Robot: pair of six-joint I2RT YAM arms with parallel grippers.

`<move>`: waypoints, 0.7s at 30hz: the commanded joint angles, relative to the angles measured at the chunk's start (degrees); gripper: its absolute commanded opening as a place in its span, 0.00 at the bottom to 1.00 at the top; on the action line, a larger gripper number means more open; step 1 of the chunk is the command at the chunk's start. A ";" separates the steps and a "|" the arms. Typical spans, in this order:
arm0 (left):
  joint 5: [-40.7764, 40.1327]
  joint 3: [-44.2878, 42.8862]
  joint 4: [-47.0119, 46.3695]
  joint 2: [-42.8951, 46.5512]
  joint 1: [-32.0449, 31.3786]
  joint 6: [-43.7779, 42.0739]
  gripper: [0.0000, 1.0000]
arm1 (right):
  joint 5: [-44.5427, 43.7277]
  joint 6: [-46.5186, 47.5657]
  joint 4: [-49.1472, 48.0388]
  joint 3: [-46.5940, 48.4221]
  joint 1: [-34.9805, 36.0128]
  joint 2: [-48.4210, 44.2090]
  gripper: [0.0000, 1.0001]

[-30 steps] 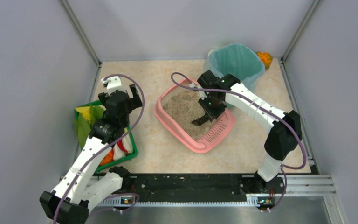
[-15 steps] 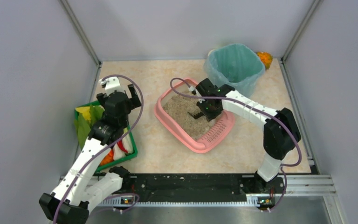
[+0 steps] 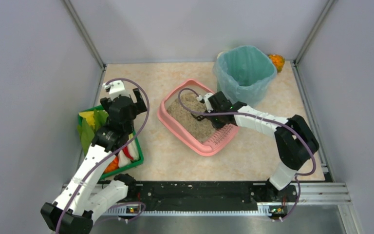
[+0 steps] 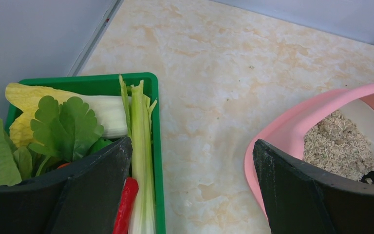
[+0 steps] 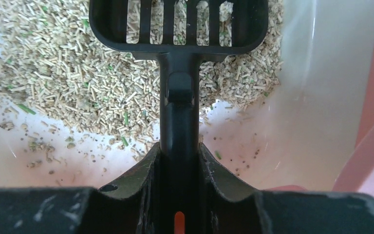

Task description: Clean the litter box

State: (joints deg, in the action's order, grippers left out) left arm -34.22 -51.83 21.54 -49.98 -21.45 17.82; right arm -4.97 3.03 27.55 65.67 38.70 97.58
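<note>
The pink litter box (image 3: 162,117) lies mid-table with beige litter (image 3: 187,114) heaped at its far end and a slotted ledge (image 3: 222,136) at the near right. My right gripper (image 3: 208,112) is low inside it, shut on the handle of a black slotted scoop (image 3: 197,117). In the right wrist view the scoop (image 5: 177,29) rests in the litter (image 5: 68,68), with bare pink floor (image 5: 282,122) behind it and the gripper (image 5: 179,161) clamped on the handle. My left gripper (image 3: 126,93) hangs open over the table between the green tray and the litter box (image 4: 282,131), holding nothing.
A green tray (image 3: 139,160) of toy vegetables sits at the left; its edge (image 4: 152,122) lies just under my left finger (image 4: 97,185). A tall teal-lined bin (image 3: 246,68) stands at the back right, close to the box, with an orange object (image 3: 276,61) behind it. Grey walls enclose the table.
My right gripper has lowered the scoop into the litter. The litter box has slid slightly left. The left arm has not moved.
</note>
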 commanded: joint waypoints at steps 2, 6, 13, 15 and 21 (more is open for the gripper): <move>-0.66 -1.43 -0.71 1.26 0.24 1.13 0.99 | 4.40 0.12 -11.02 -6.29 -0.44 -8.09 0.00; 0.03 -1.84 -0.50 1.10 0.21 2.13 0.99 | 4.07 -0.48 -15.58 -10.86 -0.74 -13.54 0.00; 0.55 -2.58 -0.07 1.20 0.33 3.39 0.99 | 4.30 -1.58 -20.91 -17.12 -1.26 -20.57 0.00; 0.63 -2.93 0.20 1.16 0.27 3.66 0.99 | 4.64 -1.62 -21.75 -18.00 -1.26 -21.60 0.00; 1.41 -3.62 1.27 1.18 0.30 4.99 0.99 | 4.79 -1.22 -24.42 -21.03 -1.34 -26.52 0.00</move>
State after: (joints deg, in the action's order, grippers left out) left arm -33.82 -52.88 22.83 -49.98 -21.41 21.10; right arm -1.10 1.93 10.59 46.11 38.00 76.53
